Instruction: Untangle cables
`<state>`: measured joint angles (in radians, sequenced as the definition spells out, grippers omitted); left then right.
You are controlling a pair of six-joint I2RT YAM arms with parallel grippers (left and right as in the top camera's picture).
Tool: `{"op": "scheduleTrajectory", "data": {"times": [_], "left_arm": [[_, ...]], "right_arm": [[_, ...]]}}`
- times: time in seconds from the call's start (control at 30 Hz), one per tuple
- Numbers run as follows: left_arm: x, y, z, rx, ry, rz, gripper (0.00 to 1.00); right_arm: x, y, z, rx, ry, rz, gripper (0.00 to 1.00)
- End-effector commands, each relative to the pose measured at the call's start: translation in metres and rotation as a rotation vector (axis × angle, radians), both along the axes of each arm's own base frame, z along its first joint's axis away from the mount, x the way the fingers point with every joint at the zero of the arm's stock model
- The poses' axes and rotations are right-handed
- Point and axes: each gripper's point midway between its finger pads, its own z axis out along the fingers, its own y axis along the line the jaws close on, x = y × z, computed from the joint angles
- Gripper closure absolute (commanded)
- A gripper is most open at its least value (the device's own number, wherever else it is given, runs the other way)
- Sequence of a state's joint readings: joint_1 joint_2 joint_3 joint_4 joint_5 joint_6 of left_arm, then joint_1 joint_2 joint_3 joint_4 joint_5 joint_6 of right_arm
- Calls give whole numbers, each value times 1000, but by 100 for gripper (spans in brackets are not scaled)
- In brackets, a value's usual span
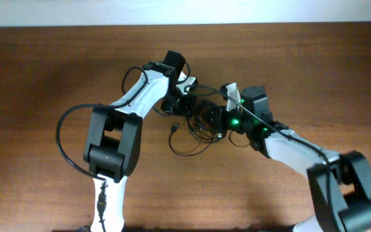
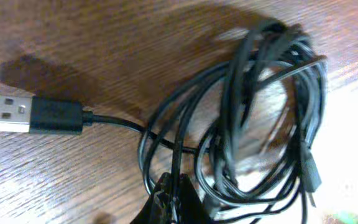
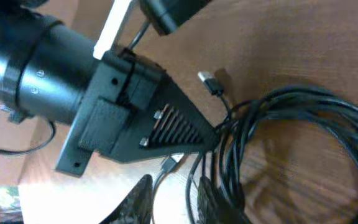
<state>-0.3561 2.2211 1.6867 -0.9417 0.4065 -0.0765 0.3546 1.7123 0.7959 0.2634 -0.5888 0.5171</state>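
Note:
The cables (image 1: 195, 129) are a tangled bundle of thin black cords at the table's middle, between my two grippers. In the left wrist view the bundle is a loose coil (image 2: 260, 118), with a USB plug (image 2: 8, 113) stretched out to the left and a small plug (image 2: 312, 180) at the right. My left gripper (image 2: 176, 202) is shut on one cable strand at the coil's near edge; in the overhead view it (image 1: 176, 103) is at the tangle's upper left. My right gripper (image 3: 173, 202) is open, with strands running between its fingers and past its right finger. In the right wrist view the coil (image 3: 291, 143) lies to its right.
The left gripper's black body (image 3: 160, 124) fills the upper left of the right wrist view, close to my right fingers. A small connector (image 3: 210, 81) and a USB plug (image 3: 171, 160) lie by it. The wooden table (image 1: 44, 71) lies all around; the right arm (image 1: 288, 145) comes in from the lower right.

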Motion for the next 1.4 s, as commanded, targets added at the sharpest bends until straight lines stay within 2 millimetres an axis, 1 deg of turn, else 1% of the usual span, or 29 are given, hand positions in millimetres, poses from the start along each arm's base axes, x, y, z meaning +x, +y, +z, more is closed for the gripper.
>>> {"op": "scheduleTrajectory", "data": {"times": [0.0, 0.07, 0.1, 0.13, 0.2, 0.27, 0.33, 0.53, 0.57, 0.6, 0.67, 0.77, 0.87, 0.9, 1.0, 1.17, 1.33, 1.37], "left_arm": [[-3, -5, -16, -33, 76, 40, 99], [-3, -7, -14, -58, 84, 40, 100], [-4, -9, -11, -92, 86, 22, 100], [-4, -12, -6, -147, 96, 16, 100], [-2, -11, 0, -205, 105, 17, 100], [-3, -15, 5, -259, 113, 5, 100], [-4, -16, 6, -265, 108, -9, 100], [-3, -17, 6, -265, 104, -12, 100], [-3, -17, 6, -265, 104, -12, 100], [-3, -16, 6, -263, 103, -11, 100], [-3, -17, 6, -262, 103, -11, 100], [-3, -16, 6, -263, 103, -11, 100], [-3, -16, 6, -262, 103, -11, 100], [-3, -17, 6, -262, 104, -11, 100], [-3, -16, 6, -262, 103, -11, 100], [-3, -17, 6, -262, 103, -12, 100], [-3, -17, 6, -262, 103, -12, 100], [-3, -17, 6, -262, 104, -11, 100]], "right_arm": [[11, 5, -17, 16, 13, -26, 73], [15, 6, -21, 23, 2, -28, 67], [17, 5, -25, 11, 2, -42, 63], [21, 0, -30, -10, 5, -73, 62], [25, -5, -33, -25, 15, -116, 55], [25, -7, -34, -32, 17, -123, 54], [27, -16, -44, -81, 39, -170, 54], [20, -13, -52, -99, 65, -160, 54], [19, -13, -55, -102, 71, -159, 54], [17, -13, -65, -111, 91, -157, 54], [17, -10, -71, -101, 96, -143, 54], [16, -3, -67, -84, 79, -121, 54], [9, 8, -68, -90, 78, -96, 55], [9, 8, -69, -95, 75, -99, 55], [13, 4, -70, -114, 66, -125, 65], [19, -5, -70, -114, 68, -149, 65], [18, -4, -70, -112, 68, -146, 65], [18, -4, -70, -112, 68, -146, 67]]}}
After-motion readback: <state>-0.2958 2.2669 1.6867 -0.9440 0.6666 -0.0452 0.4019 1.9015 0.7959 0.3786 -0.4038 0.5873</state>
